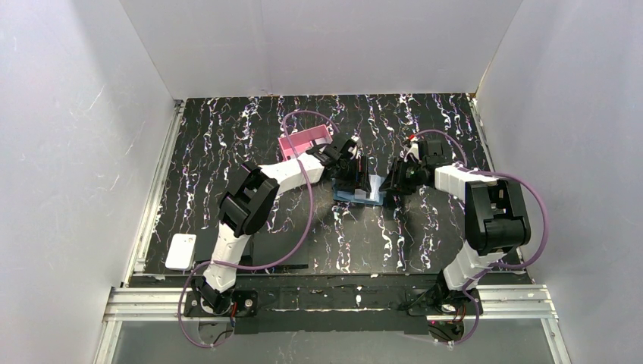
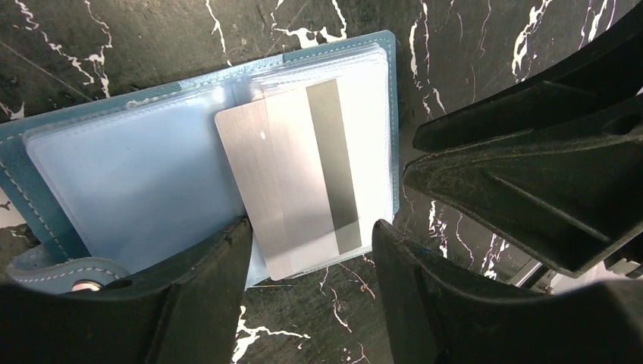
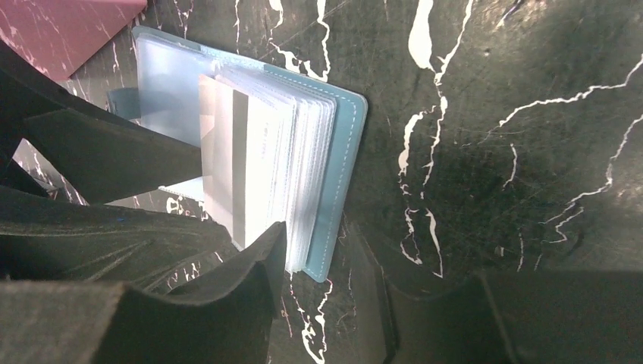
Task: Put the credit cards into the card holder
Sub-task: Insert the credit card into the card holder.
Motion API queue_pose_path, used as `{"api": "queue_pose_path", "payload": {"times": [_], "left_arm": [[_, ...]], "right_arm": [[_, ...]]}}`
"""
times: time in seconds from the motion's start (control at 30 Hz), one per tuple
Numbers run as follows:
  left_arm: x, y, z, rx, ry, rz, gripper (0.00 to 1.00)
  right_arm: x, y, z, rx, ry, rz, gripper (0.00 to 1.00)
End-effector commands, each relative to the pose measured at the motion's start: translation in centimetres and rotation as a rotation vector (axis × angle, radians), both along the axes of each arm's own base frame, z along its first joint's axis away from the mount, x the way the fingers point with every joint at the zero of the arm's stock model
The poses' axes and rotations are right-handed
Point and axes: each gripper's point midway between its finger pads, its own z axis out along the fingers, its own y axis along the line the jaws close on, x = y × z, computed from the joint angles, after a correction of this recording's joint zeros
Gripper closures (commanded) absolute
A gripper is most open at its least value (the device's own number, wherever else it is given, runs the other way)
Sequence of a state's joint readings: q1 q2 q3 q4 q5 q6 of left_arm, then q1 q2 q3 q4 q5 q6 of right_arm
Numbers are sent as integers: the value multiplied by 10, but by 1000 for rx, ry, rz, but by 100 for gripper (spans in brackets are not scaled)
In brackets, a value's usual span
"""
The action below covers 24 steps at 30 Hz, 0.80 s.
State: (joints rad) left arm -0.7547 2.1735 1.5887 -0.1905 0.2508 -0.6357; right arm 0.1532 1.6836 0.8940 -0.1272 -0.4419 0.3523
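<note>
A pale grey credit card [image 2: 292, 182] with a dark stripe lies tilted on the clear sleeves of an open blue hinged case [image 2: 114, 174]. Its near end pokes past the sleeves. Whether it sits inside a sleeve I cannot tell. My left gripper [image 2: 311, 235] is open, its fingers either side of that near end. My right gripper [image 3: 318, 265] is open at the case's [image 3: 345, 152] corner, with one finger [image 3: 258, 265] over the sleeve stack. The pink box stands just behind the left gripper [image 1: 352, 173]. A flat white object [image 1: 180, 251] lies at the near left.
Both grippers crowd the blue case [image 1: 358, 196] at mid-table, the right gripper [image 1: 396, 180] on its right side. White walls close in the black marbled mat [image 1: 250, 136] on three sides. A metal rail [image 1: 334, 299] runs along the near edge by the arm bases.
</note>
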Motion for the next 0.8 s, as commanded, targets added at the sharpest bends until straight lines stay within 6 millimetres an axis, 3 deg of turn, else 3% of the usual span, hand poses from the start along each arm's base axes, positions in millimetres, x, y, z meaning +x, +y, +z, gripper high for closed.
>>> {"api": "queue_pose_path", "payload": {"times": [0.0,0.13,0.33,0.63,0.77], "left_arm": [[0,-1,17,6,-13,-33,41],[1,-10,12,-28,-10,-59,41],[-3,-31,19,-134,-44,-190,42],[-18,-42,38,-246,-121,-364,43],[-21,-43,35,-267,-72,-355,42]], "right_arm": [[16,4,20,31,-68,27,54],[19,7,12,50,-51,32,54],[28,15,9,93,-68,49,54],[35,32,24,194,-124,98,56],[30,38,31,225,-123,125,56]]}}
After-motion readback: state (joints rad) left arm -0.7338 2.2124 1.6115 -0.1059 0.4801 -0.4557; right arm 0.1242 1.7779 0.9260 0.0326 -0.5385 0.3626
